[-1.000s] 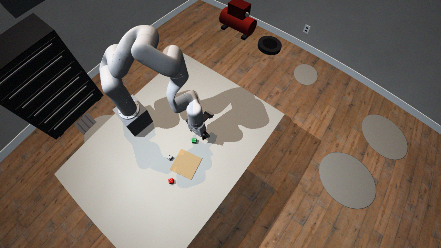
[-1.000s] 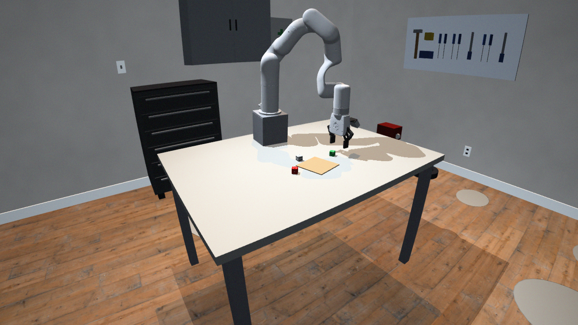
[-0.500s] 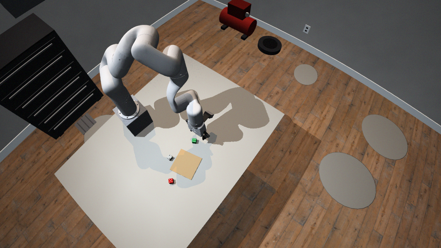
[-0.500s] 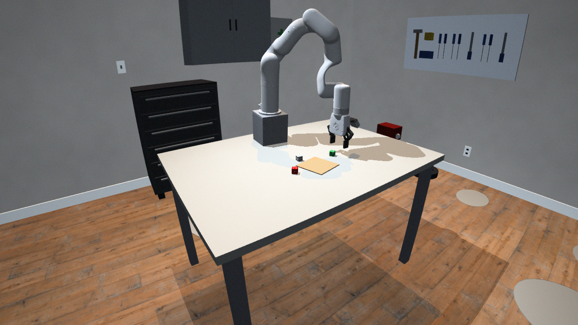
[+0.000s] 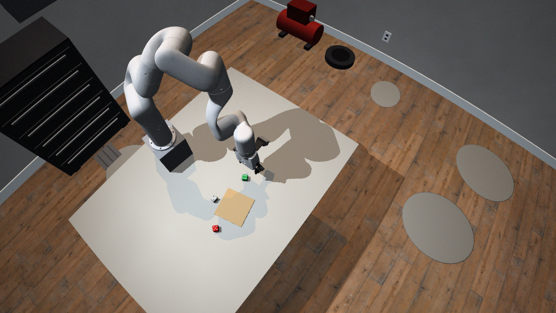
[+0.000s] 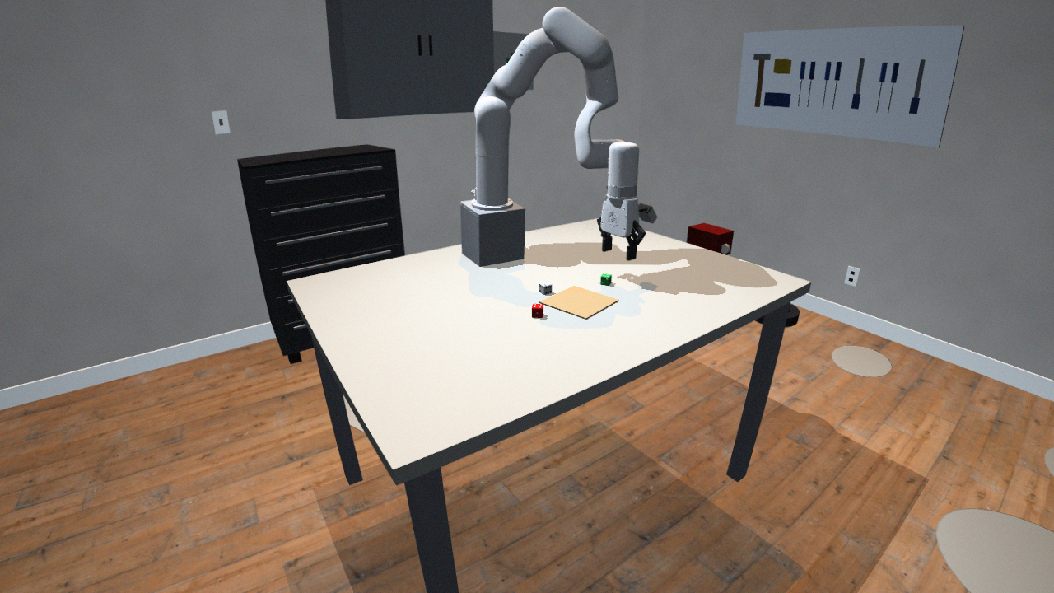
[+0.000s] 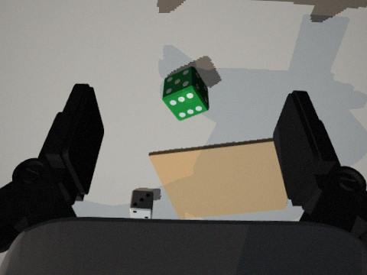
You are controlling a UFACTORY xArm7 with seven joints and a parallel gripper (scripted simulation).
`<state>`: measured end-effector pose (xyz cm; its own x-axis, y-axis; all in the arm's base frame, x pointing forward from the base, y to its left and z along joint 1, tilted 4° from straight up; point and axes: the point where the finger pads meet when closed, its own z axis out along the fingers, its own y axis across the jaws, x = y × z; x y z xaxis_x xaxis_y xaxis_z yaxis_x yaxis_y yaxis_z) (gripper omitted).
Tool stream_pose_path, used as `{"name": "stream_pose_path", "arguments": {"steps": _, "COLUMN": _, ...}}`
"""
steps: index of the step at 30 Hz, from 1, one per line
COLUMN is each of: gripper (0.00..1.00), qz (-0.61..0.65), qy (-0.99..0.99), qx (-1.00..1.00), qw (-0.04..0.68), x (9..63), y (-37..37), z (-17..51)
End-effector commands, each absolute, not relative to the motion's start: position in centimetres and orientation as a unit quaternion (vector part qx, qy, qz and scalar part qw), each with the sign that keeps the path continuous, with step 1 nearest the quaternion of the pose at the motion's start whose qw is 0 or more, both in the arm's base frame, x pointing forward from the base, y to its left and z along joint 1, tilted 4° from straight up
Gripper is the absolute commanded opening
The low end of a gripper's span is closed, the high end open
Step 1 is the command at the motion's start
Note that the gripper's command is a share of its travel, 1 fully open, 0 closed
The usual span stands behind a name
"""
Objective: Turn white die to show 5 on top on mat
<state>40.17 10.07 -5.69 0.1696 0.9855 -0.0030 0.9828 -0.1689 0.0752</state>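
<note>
Surface [image 5: 147, 249] holds white die [image 5: 214, 198] off mat [image 5: 234, 206]. Fingers apart, empty, above green die [image 5: 244, 177]; descending here risks disturbing it.

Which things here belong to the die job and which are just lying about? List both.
Part of the job:
- white die, on the table beside the mat, not on it
- mat
- gripper, open, holding nothing
- green die and red die, which must keep their faces

Just lying about:
- black drawer chest
- red compressor
- tool board
</note>
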Motion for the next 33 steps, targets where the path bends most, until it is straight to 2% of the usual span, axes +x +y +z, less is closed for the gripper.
{"name": "stream_pose_path", "arguments": {"steps": 1, "gripper": 1.0, "qz": 0.021, "qy": 0.644, "qx": 0.764, "qw": 0.032, "x": 40.2, "y": 10.1, "z": -4.3}}
{"name": "stream_pose_path", "arguments": {"steps": 10, "gripper": 1.0, "qz": 0.021, "qy": 0.644, "qx": 0.764, "qw": 0.032, "x": 39.8, "y": 10.2, "z": 1.5}}
{"name": "stream_pose_path", "arguments": {"steps": 24, "gripper": 1.0, "qz": 0.021, "qy": 0.643, "qx": 0.765, "qw": 0.032, "x": 39.7, "y": 10.0, "z": 2.0}}
{"name": "stream_pose_path", "arguments": {"steps": 28, "gripper": 1.0, "qz": 0.021, "qy": 0.631, "qx": 0.774, "qw": 0.042, "x": 38.4, "y": 1.6, "z": 2.3}}
{"name": "stream_pose_path", "arguments": {"steps": 30, "gripper": 1.0, "qz": 0.021, "qy": 0.631, "qx": 0.774, "qw": 0.042, "x": 38.2, "y": 0.6, "z": 2.3}}
{"name": "stream_pose_path", "arguments": {"steps": 31, "gripper": 1.0, "qz": 0.02, "qy": 0.626, "qx": 0.779, "qw": 0.042, "x": 36.5, "y": -3.2, "z": 2.0}}
{"name": "stream_pose_path", "arguments": {"steps": 33, "gripper": 1.0, "qz": 0.02, "qy": 0.626, "qx": 0.779, "qw": 0.042, "x": 36.3, "y": -3.7, "z": 2.1}}
